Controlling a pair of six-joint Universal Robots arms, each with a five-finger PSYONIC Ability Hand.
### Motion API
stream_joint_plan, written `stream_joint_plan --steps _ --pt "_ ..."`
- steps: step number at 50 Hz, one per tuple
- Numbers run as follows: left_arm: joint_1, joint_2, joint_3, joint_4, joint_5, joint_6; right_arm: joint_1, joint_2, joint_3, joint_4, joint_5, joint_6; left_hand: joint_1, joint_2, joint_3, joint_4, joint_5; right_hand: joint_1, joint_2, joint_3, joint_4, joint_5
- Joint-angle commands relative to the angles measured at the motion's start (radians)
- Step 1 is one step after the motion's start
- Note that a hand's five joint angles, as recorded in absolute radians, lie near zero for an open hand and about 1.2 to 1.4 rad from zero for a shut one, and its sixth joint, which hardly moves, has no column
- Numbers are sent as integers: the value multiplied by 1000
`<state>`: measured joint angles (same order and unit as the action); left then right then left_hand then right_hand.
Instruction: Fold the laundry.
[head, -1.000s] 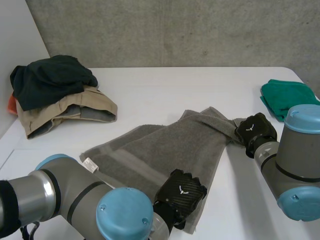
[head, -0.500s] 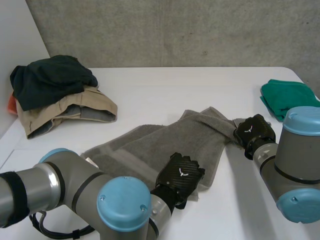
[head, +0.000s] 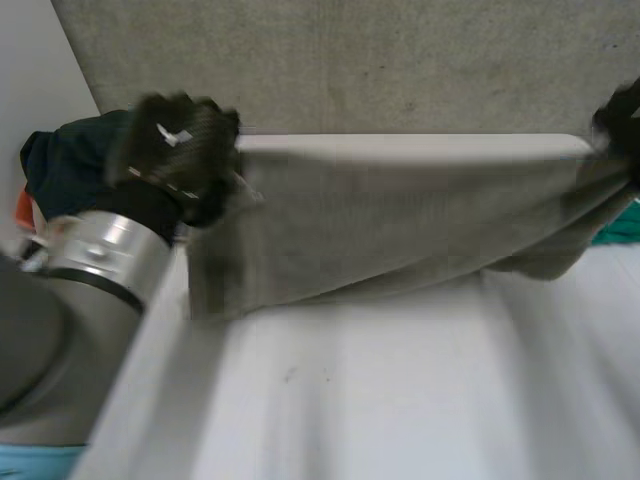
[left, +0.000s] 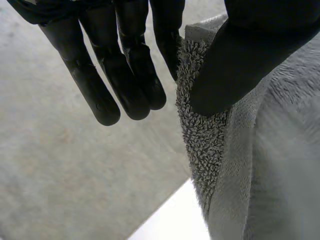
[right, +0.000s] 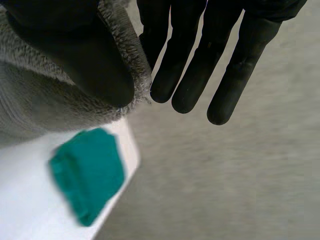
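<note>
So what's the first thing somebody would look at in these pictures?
The big grey towel, stretched wide in the air above the white table. The left hand pinches one end and the right hand pinches the other, each with its thumb against its fingers. After that, the bright green cloth lying on the table near the right hand catches the eye.

grey towel (head: 400, 225) 1 | green cloth (right: 87, 172) 1 | clothes pile (head: 65, 170) 1 | hands (head: 175, 150) (right: 75, 50) 2
</note>
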<state>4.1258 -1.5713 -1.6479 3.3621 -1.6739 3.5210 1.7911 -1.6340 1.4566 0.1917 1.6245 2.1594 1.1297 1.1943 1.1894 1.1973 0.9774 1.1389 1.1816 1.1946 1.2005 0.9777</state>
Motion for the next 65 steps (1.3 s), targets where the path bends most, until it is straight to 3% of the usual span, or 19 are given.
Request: stream_joint_plan --steps 1,6,12,18,25,30,35,44,45,46,47,48,49,57,65 --pt "80 80 31 -73 69 -4 4 -69 -133 188 -35 22 267 202 207 199 244 257 215 202 196 244" --pt "116 -4 34 -70 72 -1 -3 95 -134 255 -46 23 267 202 207 199 244 257 215 202 196 244" --pt "120 -278 164 -67 74 29 10 262 -177 209 -40 25 267 202 207 199 244 257 215 202 196 244" --pt "122 -464 426 17 68 90 11 447 -306 -76 -17 28 267 202 207 199 244 257 215 202 196 244" --pt "142 -504 658 403 52 173 56 442 -386 -585 98 22 267 202 207 199 244 257 215 202 196 244" --pt "140 -458 645 597 51 173 73 395 -338 -767 89 19 267 202 207 199 244 257 215 202 196 244" --pt "134 -414 499 593 63 168 74 341 -233 -752 43 20 267 202 207 199 244 257 215 202 196 244" --pt "136 -346 162 557 69 96 82 269 48 -537 3 31 267 202 207 199 244 257 215 202 196 244" --pt "128 -349 108 527 69 81 86 267 68 -528 1 31 203 138 143 135 181 257 215 202 196 244" --pt "120 -352 84 507 69 67 100 267 91 -514 1 30 -83 -147 -142 -150 -105 257 215 202 196 244" --pt "117 -354 74 499 71 61 106 267 99 -514 1 30 -210 -275 -270 -278 -233 257 215 202 196 244" --pt "99 -363 51 469 71 38 116 266 103 -515 0 30 -674 -738 -733 -741 -696 257 215 202 196 244" --pt "74 -384 42 445 69 15 140 264 100 -515 1 30 -888 -952 -947 -955 -910 257 215 202 196 244" --pt "-33 -530 111 396 71 -118 255 208 30 -500 3 27 -913 -978 -973 -981 -935 257 215 202 196 244" --pt "-75 -624 224 395 69 -286 401 80 18 -448 -18 25 -890 -954 -950 -957 -912 257 215 202 196 244"
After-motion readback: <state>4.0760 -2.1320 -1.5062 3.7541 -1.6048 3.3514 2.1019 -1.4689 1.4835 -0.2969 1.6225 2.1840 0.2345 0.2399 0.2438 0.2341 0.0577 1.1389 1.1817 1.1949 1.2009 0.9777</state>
